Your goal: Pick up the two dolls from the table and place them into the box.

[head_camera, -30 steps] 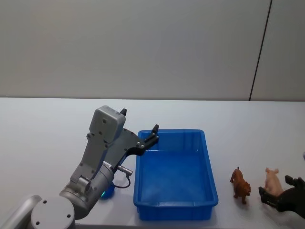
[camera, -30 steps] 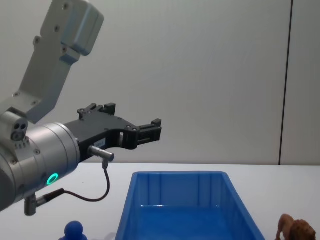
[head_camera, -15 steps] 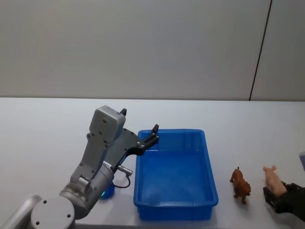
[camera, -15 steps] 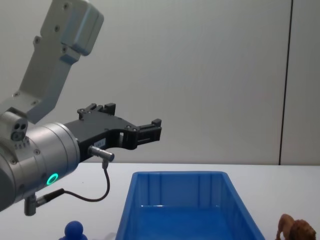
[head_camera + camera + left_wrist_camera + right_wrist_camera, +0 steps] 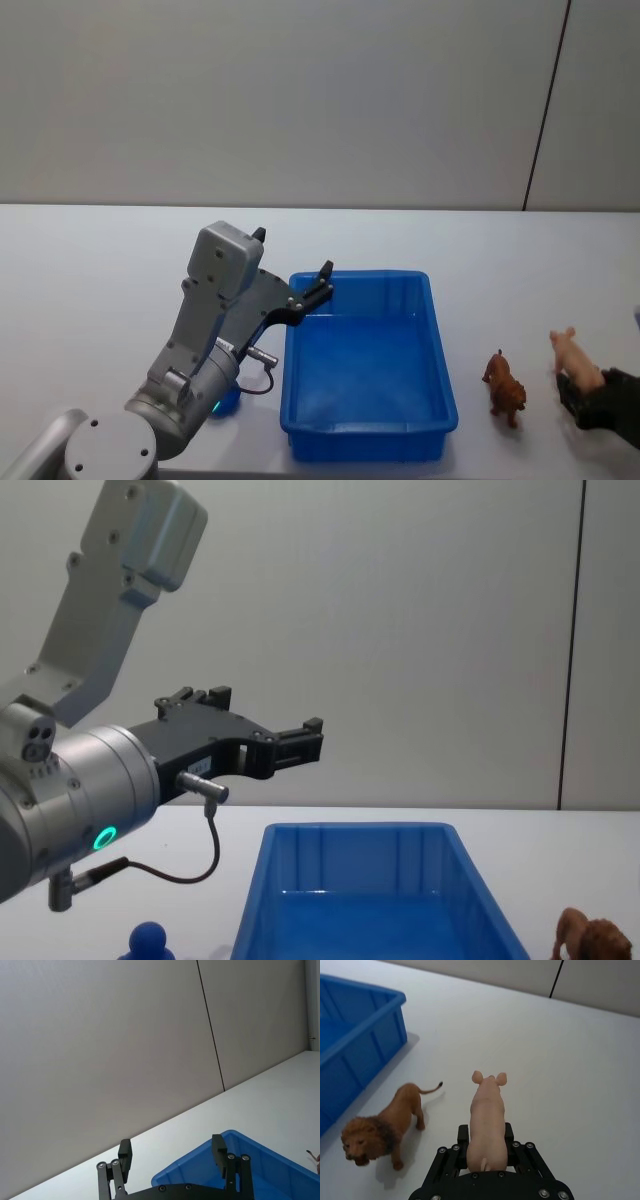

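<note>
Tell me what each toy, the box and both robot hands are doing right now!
Pig: pinched in the right gripper.
Lion: standing on the table beside the box, untouched.
Blue figure: on the table left of the box, untouched.
Box: open-topped, no toys inside.
Left gripper: open, empty, raised near the box's far left corner.
Right gripper: shut on the pig.

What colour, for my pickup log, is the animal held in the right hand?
Pale pink; the pig shows best in the right wrist view.

Plain grey wall (image 5: pixel 300 100) behind a white table (image 5: pixel 100 260)
</note>
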{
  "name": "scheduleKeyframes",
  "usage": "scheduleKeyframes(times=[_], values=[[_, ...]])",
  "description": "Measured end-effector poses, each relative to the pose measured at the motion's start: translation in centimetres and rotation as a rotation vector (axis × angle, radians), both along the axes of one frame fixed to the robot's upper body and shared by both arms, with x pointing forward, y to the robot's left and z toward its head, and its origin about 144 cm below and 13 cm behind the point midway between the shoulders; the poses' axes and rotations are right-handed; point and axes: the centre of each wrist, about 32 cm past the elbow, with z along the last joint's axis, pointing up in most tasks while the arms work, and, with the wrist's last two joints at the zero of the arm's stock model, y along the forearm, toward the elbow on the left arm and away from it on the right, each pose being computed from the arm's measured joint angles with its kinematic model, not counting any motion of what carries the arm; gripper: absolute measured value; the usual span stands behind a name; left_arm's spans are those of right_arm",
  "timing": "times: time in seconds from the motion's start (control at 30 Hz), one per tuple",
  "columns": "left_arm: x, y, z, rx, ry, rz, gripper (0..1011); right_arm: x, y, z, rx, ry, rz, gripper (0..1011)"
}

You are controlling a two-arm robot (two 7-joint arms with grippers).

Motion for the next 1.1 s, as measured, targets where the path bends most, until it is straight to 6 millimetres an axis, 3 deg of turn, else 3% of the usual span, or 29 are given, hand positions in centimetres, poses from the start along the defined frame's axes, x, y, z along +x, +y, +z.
scheduleKeyframes(times=[0.2, 0.63, 1.1], values=[[0.0, 0.0, 0.0, 0.0, 0.0, 0.0, 1002, 0.2, 0.3, 0.8, 0.021, -0.062, 0.007, 372], [0.0, 0.0, 0.0, 0.0, 0.0, 0.0, 1002, 1.3, 2.8, 4.8, 0.094, -0.189, 0.112, 372], [0.0, 0.0, 0.0, 0.0, 0.0, 0.0, 1002, 2.4, 8.3, 7.3, 0.092, -0.169, 0.277, 372]])
